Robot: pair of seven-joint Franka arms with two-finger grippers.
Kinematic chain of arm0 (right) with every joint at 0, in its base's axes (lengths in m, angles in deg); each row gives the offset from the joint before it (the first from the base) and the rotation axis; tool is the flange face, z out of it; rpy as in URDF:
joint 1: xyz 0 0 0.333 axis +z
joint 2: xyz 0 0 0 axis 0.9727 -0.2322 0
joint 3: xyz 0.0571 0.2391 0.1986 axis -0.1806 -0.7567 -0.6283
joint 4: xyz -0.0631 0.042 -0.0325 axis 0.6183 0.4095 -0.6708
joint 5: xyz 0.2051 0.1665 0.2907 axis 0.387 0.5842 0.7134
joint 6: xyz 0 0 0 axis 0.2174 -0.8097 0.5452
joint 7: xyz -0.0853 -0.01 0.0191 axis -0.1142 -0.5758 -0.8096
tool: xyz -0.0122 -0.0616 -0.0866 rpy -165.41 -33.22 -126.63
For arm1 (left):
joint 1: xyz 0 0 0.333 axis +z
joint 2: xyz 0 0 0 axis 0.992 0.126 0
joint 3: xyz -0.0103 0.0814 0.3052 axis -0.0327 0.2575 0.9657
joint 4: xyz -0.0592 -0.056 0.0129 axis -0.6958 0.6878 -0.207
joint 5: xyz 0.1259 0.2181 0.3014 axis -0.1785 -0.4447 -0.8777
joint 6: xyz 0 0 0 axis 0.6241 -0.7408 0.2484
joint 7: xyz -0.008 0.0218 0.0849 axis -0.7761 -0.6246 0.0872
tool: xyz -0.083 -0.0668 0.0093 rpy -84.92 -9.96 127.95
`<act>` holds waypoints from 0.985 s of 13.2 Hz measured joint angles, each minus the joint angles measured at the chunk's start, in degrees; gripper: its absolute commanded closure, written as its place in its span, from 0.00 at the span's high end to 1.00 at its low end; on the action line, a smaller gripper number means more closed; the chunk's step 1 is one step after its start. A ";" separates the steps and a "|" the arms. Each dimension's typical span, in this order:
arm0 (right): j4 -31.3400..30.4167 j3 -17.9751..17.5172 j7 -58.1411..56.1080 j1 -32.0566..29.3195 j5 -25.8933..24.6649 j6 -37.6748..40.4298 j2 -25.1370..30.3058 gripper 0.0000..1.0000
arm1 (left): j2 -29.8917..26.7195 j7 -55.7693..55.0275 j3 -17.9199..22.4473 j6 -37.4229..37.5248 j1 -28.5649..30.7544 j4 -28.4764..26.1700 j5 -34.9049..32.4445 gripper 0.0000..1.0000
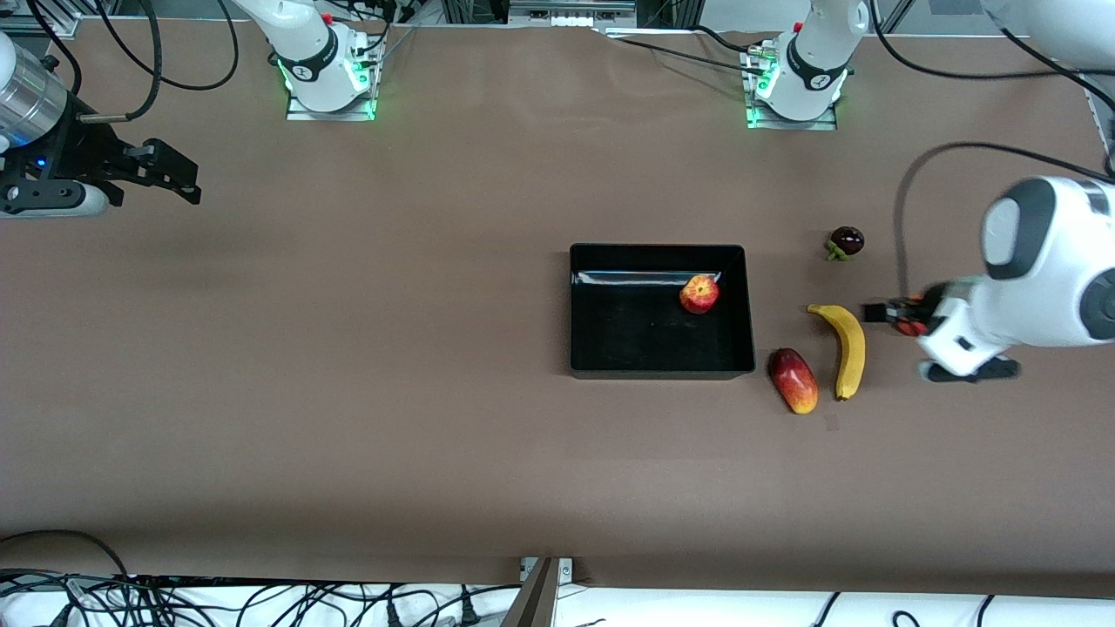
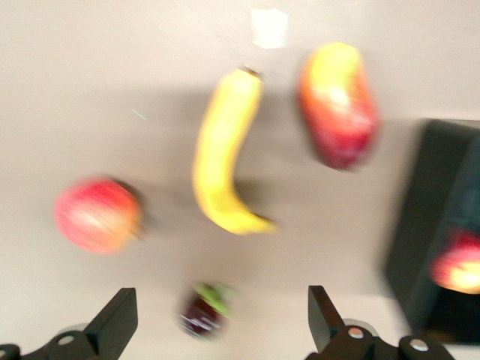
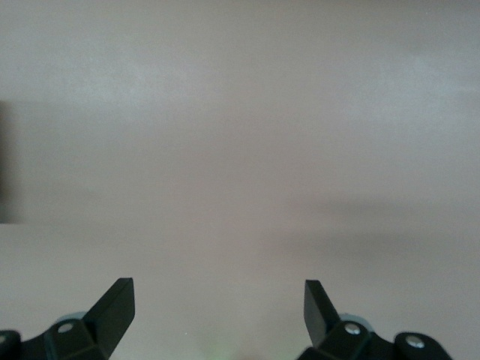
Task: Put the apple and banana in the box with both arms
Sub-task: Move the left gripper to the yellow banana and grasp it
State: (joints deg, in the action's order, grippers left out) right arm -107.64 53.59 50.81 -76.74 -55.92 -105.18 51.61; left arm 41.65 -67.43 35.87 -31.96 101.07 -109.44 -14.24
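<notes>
The apple [image 1: 699, 293] lies inside the black box [image 1: 655, 249], in the corner toward the left arm's end. The banana [image 1: 847, 348] lies on the table beside the box, toward the left arm's end. My left gripper [image 1: 881, 313] is open and empty, up over the table just beside the banana. In the left wrist view its fingers [image 2: 114, 321] stand wide apart, with the banana [image 2: 225, 157], the box [image 2: 431, 225] and the apple [image 2: 459, 264] in sight. My right gripper [image 1: 185, 180] is open and empty over bare table at the right arm's end; it waits there [image 3: 219, 307].
A red-yellow mango-like fruit [image 1: 793, 380] lies between box and banana, also in the left wrist view [image 2: 339, 101]. A dark purple fruit [image 1: 846, 241] with green leaves lies farther from the camera. A red-orange round fruit [image 2: 97, 215] lies under my left hand.
</notes>
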 measured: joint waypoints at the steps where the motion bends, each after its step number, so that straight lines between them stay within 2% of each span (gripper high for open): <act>1: 0.00 0.00 0.00 0.00 0.00 0.00 -0.02 1.00 | 2.04 2.19 -0.01 -2.85 0.96 -0.11 -1.33 1.00; 4: 0.01 0.01 0.03 -0.03 0.00 0.02 -0.07 1.00 | 8.27 6.03 -0.17 -12.88 1.19 -1.99 -2.56 1.00; 6: 0.01 0.02 0.04 -0.11 0.00 0.03 -0.18 1.00 | 10.30 7.36 -0.20 -20.57 1.19 -6.08 -2.57 0.99; 7: 0.01 0.02 0.04 -0.16 0.00 0.03 -0.23 1.00 | 10.67 7.63 -0.23 -23.54 1.19 -8.22 -2.57 0.65; 9: 0.01 0.02 0.04 -0.23 0.00 0.03 -0.25 1.00 | 10.73 7.78 -0.28 -25.78 1.19 -10.73 -2.57 0.21; 11: 0.01 0.02 0.05 -0.25 0.00 0.03 -0.25 1.00 | 10.71 7.96 -0.28 -25.89 1.19 -11.10 -2.57 0.00; 13: 0.01 0.02 0.05 -0.25 0.00 0.02 -0.25 1.00 | 10.58 8.02 -0.29 -25.36 1.21 -11.10 -2.57 0.00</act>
State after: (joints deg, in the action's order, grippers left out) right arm -107.63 53.61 50.86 -76.99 -55.92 -105.15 51.36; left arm 52.23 -59.41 35.58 -57.32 102.27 -120.54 -16.81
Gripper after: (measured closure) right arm 0.000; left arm 0.507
